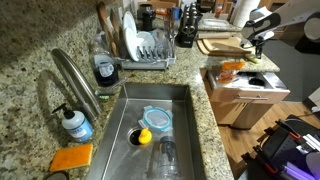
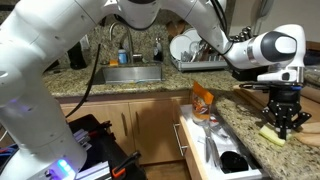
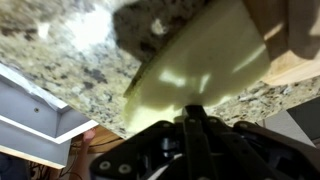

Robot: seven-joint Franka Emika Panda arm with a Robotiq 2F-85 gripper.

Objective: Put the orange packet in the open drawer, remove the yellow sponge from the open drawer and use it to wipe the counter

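My gripper (image 2: 283,125) is shut on the yellow sponge (image 2: 272,136) and presses it down on the speckled granite counter (image 2: 250,122), to the right of the open drawer (image 2: 213,152). In the wrist view the pale yellow sponge (image 3: 200,65) fills the middle, between the fingers (image 3: 190,112), with granite (image 3: 60,50) around it. The orange packet (image 2: 203,100) stands inside the drawer at its back end. It also shows in an exterior view (image 1: 232,68) at the drawer (image 1: 250,92). The gripper (image 1: 254,42) there is over the far counter.
A wooden cutting board (image 2: 262,93) lies just behind the gripper. The steel sink (image 1: 185,120) holds a blue lid, a yellow item and a glass. A flat orange sponge (image 1: 70,157), a soap bottle (image 1: 75,123) and a dish rack (image 1: 152,60) stand around it.
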